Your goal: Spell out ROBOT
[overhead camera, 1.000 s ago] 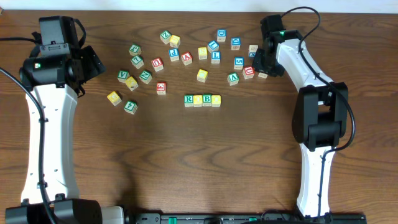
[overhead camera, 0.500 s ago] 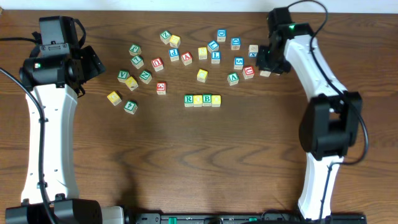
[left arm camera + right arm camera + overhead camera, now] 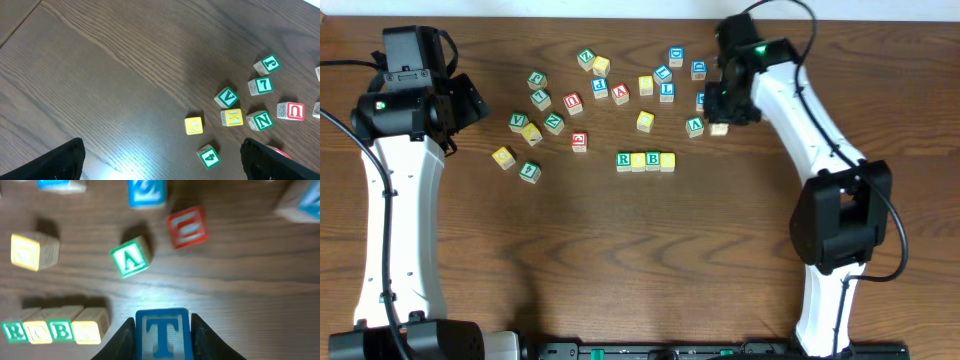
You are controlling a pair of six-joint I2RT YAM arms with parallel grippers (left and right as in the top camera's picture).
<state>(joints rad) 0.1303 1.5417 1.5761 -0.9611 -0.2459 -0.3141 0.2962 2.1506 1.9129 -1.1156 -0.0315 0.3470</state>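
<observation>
Wooden table point(image 3: 620, 260) is carrying loose letter cubes across its far half.

Left wrist view: green V cube point(image 3: 227, 97) is sitting just above yellow K cube point(image 3: 232, 117), nearly touching it. Green N cube point(image 3: 262, 120) is lying just beside K. Yellow G cube point(image 3: 194, 125) is standing apart on the other side of K. Green 4 cube point(image 3: 209, 156) is lying askew below G. Green 7 cube point(image 3: 261, 85) and green J cube point(image 3: 267, 64) are sitting further out. Red U cube point(image 3: 291, 110) is resting near N.

Right wrist view: green A cube point(image 3: 131, 257) is lying rotated, with red cube point(image 3: 187, 227) near it, not touching. Yellow cube point(image 3: 30, 251) is sitting well off to the side. Blue cubes point(image 3: 146, 191) are lining the top edge, blurred.
</observation>
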